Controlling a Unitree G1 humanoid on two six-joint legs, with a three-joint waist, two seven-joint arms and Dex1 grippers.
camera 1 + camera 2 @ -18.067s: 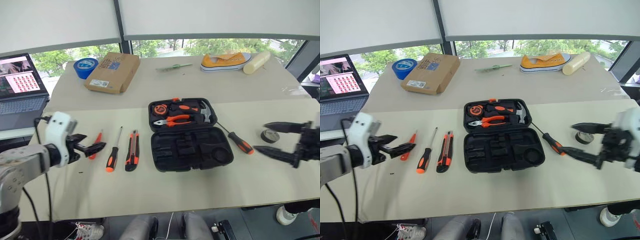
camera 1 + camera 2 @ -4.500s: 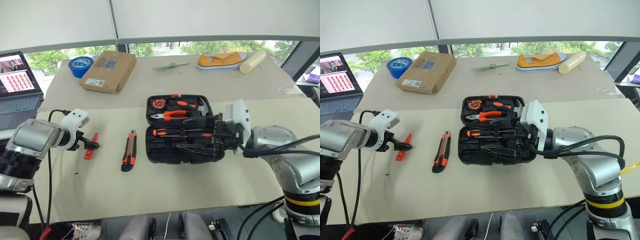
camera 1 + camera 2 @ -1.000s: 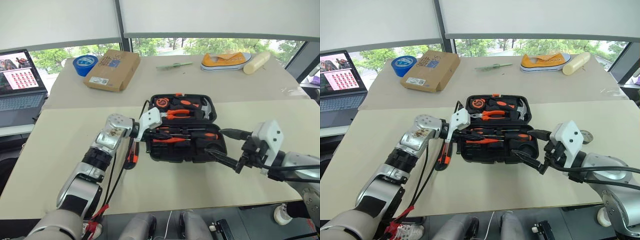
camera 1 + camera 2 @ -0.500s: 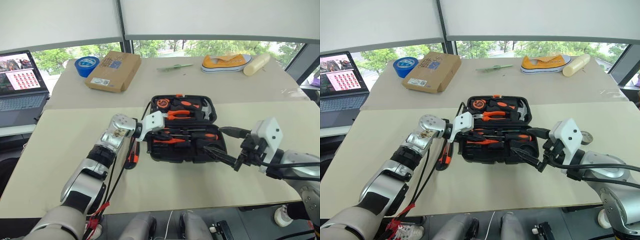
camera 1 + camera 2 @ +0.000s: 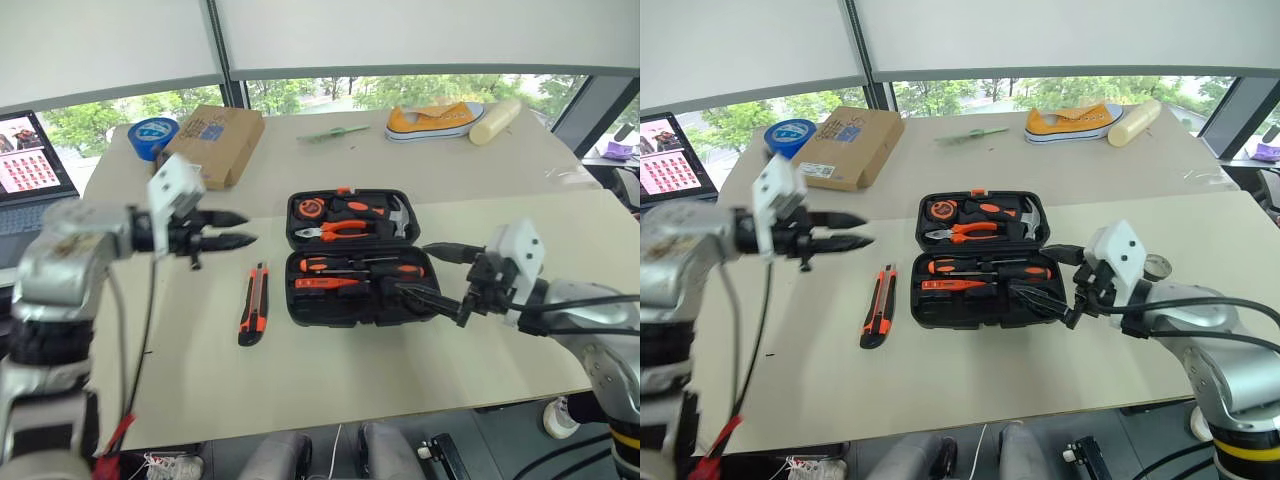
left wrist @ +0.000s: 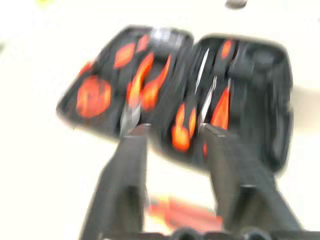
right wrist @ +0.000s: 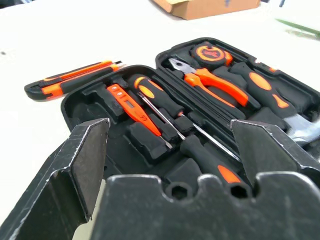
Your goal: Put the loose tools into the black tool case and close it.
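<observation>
case (image 5: 985, 300) is open on the table (image 5: 940, 380), three slim tools sitting in the near half. utility knife (image 5: 876, 305) lies just left of it, apart from both grippers.

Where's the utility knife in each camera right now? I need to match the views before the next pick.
Left eye: utility knife lies on the table, left of the black tool case.
Right eye: same place, left of the case.
Left wrist: a blurred orange streak between the fingers, probably the knife.
Right wrist: upper left, just outside the case's left edge.
Shared landmark: the case's orange-handled pliers.
</observation>
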